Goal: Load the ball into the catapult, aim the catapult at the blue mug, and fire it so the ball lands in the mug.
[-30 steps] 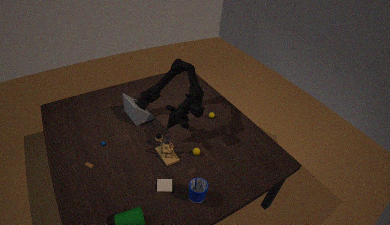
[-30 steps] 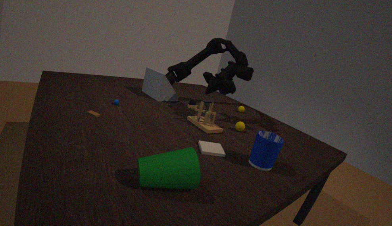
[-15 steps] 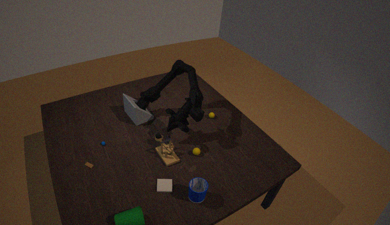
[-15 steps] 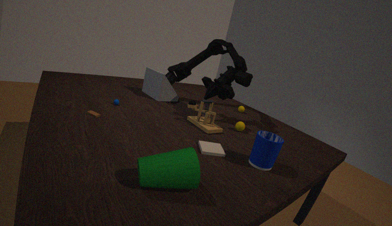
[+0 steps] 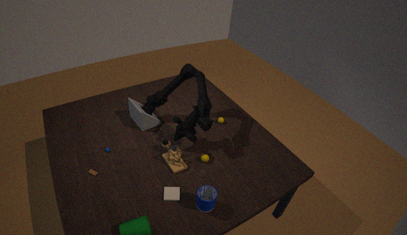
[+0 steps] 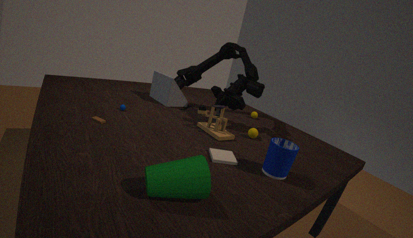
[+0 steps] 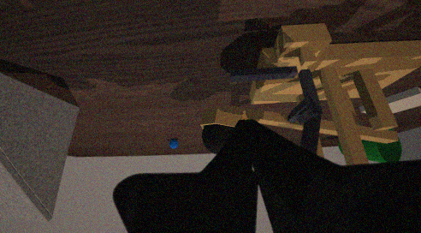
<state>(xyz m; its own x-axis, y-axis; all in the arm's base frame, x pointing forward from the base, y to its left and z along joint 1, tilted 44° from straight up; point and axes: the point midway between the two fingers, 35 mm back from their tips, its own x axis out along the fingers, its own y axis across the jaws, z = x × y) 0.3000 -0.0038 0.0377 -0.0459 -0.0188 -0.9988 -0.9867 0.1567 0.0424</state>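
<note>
The wooden catapult point(image 5: 179, 169) point(image 6: 224, 136) point(image 7: 306, 38) stands on the table, its base's far end toward the white tile. A black ball point(image 5: 165, 142) point(image 6: 202, 107) point(image 7: 215, 137) sits in the cup at the end of the throwing arm, on the robot's side. The blue mug point(image 5: 205, 203) point(image 6: 278, 163) stands upright near the front right and is out of the wrist view. My gripper point(image 5: 175, 139) point(image 6: 217, 106) point(image 7: 245, 126) is shut and empty, above the table just behind the catapult. In the wrist view its fingers overlap the ball's edge; contact cannot be told.
Yellow balls point(image 5: 204, 158) point(image 6: 254, 114) lie right of the catapult. A white tile point(image 5: 171, 193) point(image 6: 223, 156) and a green cup point(image 5: 135, 226) point(image 6: 179, 179) lie in front. A grey wedge point(image 5: 141, 116) point(image 6: 166, 91) stands by the arm's base. A blue ball point(image 5: 107, 149) and orange block point(image 5: 93, 172) lie left.
</note>
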